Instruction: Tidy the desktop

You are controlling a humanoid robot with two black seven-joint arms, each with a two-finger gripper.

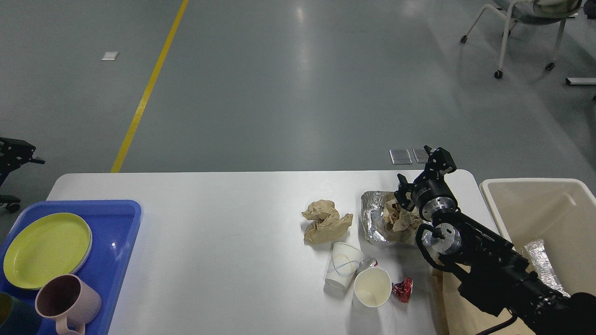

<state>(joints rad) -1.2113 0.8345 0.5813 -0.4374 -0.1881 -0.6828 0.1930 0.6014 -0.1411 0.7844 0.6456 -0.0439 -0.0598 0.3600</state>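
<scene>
Reaching over far right part of desktop (223, 218), right gripper (421, 172) hangs with fingers spread apart, holding nothing. Crumpled foil (372, 218) with brown paper (399, 218) on it lies just below and left of gripper. Desktop spreads left and toward viewer from gripper. Second brown paper wad (325, 222), two paper cups (344, 269), red wrapper (402, 289) nearby. Left gripper (16, 151) at left edge, off desktop; opening cannot be told. Blue tray (122, 223) on desktop left end, beige bin (526, 186) right.
</scene>
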